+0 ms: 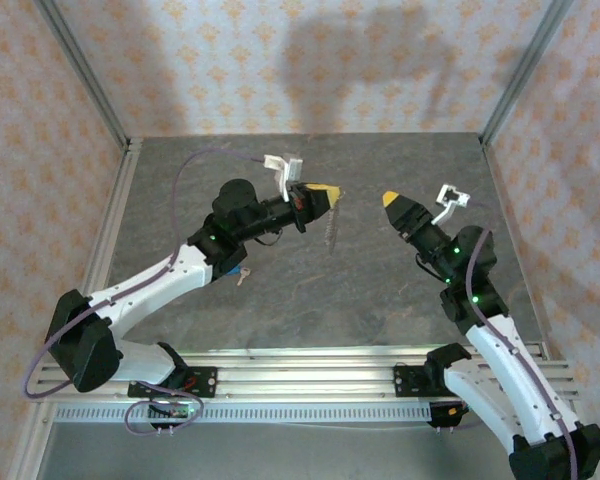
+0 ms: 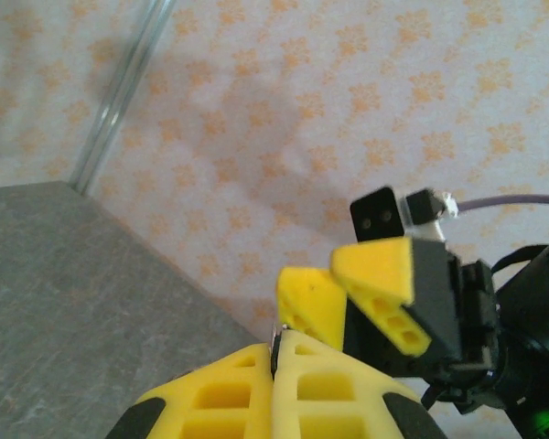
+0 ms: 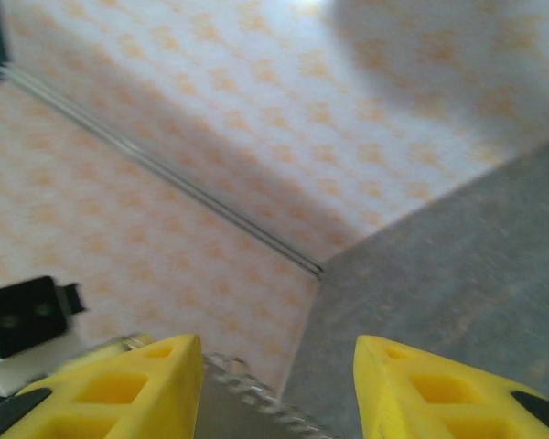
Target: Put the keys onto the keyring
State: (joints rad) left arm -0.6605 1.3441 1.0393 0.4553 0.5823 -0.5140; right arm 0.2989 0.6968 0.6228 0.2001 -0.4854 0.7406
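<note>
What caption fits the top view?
Left hand pinches the keyring, chain dangling; right hand faces it; blue key lies on the table by the left arm.

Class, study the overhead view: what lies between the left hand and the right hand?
In the top view, the keyring dangles from the shut left hand; past it, bare grey table up to the right hand.

Two grippers (image 1: 332, 191) (image 1: 389, 199), one keyring (image 1: 330, 228), one blue key (image 1: 242, 277).
</note>
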